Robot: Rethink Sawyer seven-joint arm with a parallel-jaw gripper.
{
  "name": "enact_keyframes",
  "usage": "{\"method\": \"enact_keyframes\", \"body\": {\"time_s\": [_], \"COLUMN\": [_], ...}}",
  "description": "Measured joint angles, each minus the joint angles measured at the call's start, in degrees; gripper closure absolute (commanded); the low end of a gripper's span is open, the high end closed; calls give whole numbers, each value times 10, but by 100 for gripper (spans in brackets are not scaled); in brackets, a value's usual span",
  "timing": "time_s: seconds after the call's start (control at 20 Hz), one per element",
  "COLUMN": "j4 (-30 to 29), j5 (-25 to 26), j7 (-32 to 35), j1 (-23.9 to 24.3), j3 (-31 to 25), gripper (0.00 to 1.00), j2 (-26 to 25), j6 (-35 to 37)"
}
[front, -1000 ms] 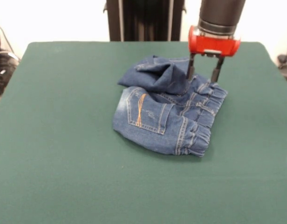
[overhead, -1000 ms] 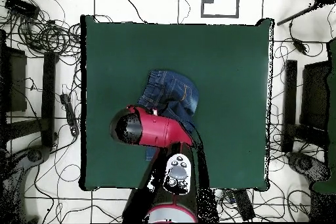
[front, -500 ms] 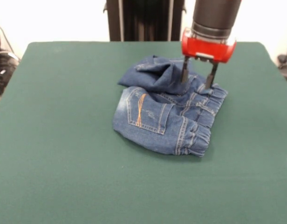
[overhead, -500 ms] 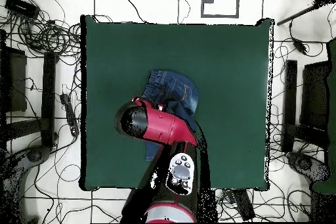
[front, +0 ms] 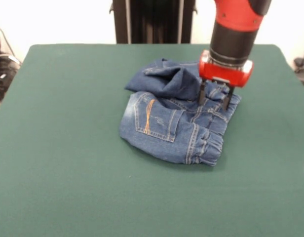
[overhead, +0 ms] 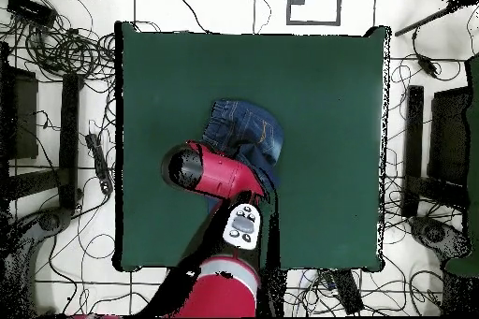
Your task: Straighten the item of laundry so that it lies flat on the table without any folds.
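The item of laundry (front: 171, 118) is a small pair of dark blue jeans, bunched and folded over itself near the middle of the green table (front: 68, 163). A back pocket with orange stitching faces up at its left, and the gathered elastic waistband lies at its right. My gripper (front: 213, 100) is coming down over the waistband area at the right rear of the jeans, open, with its two dark fingers (front: 202, 94) still a little above the denim. In the overhead view the red arm (overhead: 210, 173) covers the near part of the jeans (overhead: 248, 128), and the gripper is hidden beneath it.
The table's green top stretches wide on every side of the jeans. Cables and dark stands (overhead: 56, 44) lie on the floor around the table in the overhead view. A black column (front: 152, 19) rises behind the far edge.
The gripper has dropped lower, from hovering higher above the jeans to its fingers a little above the waistband. The arm's upper part has swung round. The jeans have not shifted.
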State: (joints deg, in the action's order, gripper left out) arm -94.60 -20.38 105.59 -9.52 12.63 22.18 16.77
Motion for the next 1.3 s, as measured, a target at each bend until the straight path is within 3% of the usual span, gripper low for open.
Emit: {"method": "enact_keyframes", "body": {"time_s": [0.4, 1.2, 1.25, 1.3], "j4": [36, 66, 66, 67], "j5": [-38, -77, -77, -78], "j7": [2, 2, 2, 2], "j1": [-22, -55, -57, -57], "j3": [20, 58, 59, 59], "gripper": [0, 0, 100, 100], "j2": [-45, -71, -71, -71], "j6": [1, 10, 10, 10]}}
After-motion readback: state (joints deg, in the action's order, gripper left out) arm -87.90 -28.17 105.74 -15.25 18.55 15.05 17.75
